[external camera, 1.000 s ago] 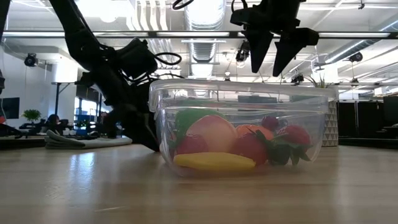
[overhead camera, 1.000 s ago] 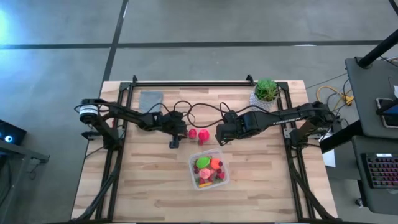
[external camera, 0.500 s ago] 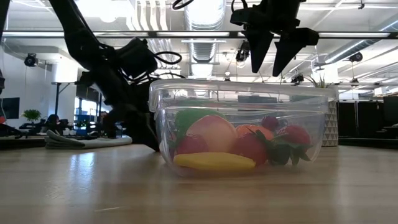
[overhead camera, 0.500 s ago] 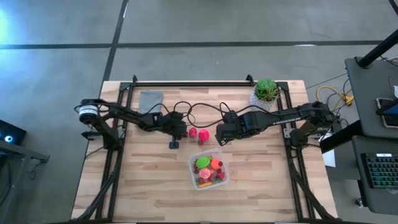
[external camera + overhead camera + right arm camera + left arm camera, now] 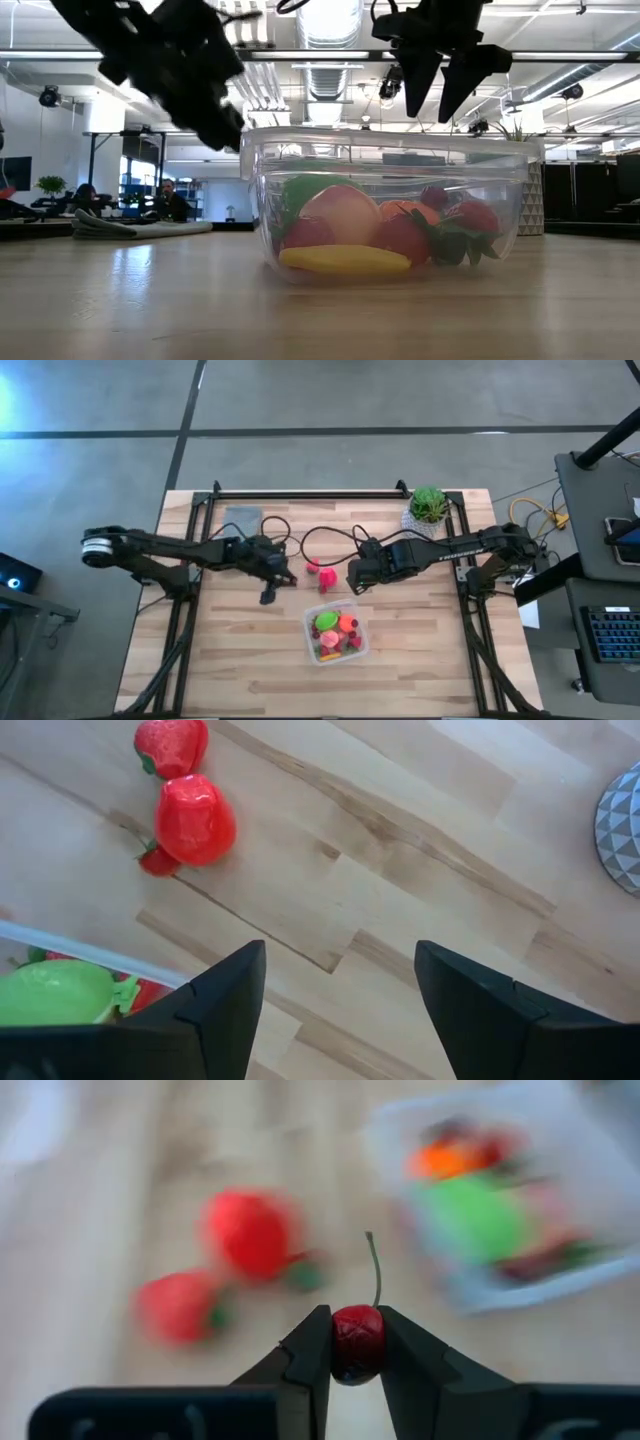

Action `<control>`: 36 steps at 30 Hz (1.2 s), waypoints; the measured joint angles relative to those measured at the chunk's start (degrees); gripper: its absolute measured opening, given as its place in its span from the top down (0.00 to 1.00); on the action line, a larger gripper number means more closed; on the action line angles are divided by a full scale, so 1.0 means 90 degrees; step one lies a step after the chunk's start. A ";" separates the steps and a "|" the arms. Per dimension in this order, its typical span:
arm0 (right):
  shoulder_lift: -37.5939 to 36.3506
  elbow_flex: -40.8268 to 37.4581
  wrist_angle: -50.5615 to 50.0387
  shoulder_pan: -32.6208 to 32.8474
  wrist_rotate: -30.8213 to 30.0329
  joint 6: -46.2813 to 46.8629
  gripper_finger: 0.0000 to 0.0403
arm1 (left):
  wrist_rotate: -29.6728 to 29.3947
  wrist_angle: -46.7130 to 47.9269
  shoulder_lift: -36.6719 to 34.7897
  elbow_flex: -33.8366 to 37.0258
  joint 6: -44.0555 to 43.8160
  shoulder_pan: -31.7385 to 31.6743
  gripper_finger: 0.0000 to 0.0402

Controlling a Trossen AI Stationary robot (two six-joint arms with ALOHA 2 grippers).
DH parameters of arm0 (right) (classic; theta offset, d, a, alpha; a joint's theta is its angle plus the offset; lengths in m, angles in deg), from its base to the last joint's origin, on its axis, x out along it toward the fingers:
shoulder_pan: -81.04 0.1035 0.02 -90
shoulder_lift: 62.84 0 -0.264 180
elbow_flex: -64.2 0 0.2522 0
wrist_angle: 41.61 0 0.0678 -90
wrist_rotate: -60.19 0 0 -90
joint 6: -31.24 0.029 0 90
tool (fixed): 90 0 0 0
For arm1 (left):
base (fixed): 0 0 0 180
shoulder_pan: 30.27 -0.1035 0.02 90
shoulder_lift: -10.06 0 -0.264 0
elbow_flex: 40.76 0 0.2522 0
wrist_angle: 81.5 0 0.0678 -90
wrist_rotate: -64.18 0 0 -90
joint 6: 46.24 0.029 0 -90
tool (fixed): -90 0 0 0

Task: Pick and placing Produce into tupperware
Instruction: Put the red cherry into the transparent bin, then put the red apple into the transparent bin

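The clear tupperware [image 5: 337,635] stands on the table's near middle and holds green, orange, pink and red produce; it fills the low view [image 5: 390,210]. Three red pieces [image 5: 320,574] lie on the wood beyond it; they also show in the right wrist view [image 5: 195,820]. My left gripper [image 5: 266,597] is raised above the table, left of the red pieces, and is shut on a small dark red cherry [image 5: 357,1342]. My right gripper [image 5: 352,582] hangs open and empty above the table, just right of the red pieces [image 5: 440,85]. My left gripper pinches the cherry's round body [image 5: 357,1350] between its two fingertips, one on each side. The cherry's thin stem [image 5: 376,1270] sticks out forward past the fingers. The cherry is lifted clear of the table.
A green potted plant in a white pot [image 5: 428,508] stands at the far right. A flat grey cloth [image 5: 243,517] lies at the far left. Black cables [image 5: 320,535] loop over the table's far middle. Bare wood lies left and right of the tupperware.
My left gripper has risen from the table and gone a little toward the table's left edge, having shut on the cherry; in the low view it now hangs well above the table, where before it reached down to it. My right gripper has kept still.
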 joint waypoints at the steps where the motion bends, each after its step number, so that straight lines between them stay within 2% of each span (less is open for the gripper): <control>1: 0.0000 0.0000 0.0000 0.0000 0.0021 -0.0033 0.38 | 0.0292 0.0013 -0.0100 -0.0025 -0.0150 0.0084 0.86; 4: -0.0002 0.0000 0.0002 0.0002 0.0255 -0.0151 0.38 | 0.1353 -0.0350 -0.0143 -0.0107 -0.0915 0.0284 0.86; 6: -0.0002 0.0000 -0.0001 0.0043 0.0409 -0.0245 0.38 | 0.1881 -0.1052 0.0011 -0.0149 -0.1535 0.0426 0.86; 11: -0.0007 0.0029 -0.0009 0.0293 0.0444 -0.0263 0.39 | 0.1902 -0.2655 0.0760 -0.0258 -0.2303 0.0895 0.86; 17: -0.0017 0.0100 -0.0174 0.0670 0.0438 0.0146 0.37 | 0.1800 -0.2569 0.1922 -0.1003 -0.2492 0.1378 0.86; 22: -0.0017 0.0142 -0.0678 0.0998 0.0415 0.0805 0.35 | 0.1258 -0.1979 0.2491 -0.1613 -0.2497 0.1635 0.81; 27: -0.0019 0.0160 -0.0951 0.1283 0.0384 0.1181 0.32 | 0.0814 -0.0899 0.2555 -0.1926 -0.2491 0.1655 0.61; 32: -0.0019 0.0158 -0.0998 0.1411 0.0262 0.1300 0.32 | 0.0242 -0.0414 0.2068 -0.1951 -0.2406 0.1648 0.43; 36: -0.0019 0.0158 -0.0998 0.1404 0.0247 0.1175 0.32 | -0.0677 0.0627 0.1316 -0.1951 -0.1506 0.1645 0.37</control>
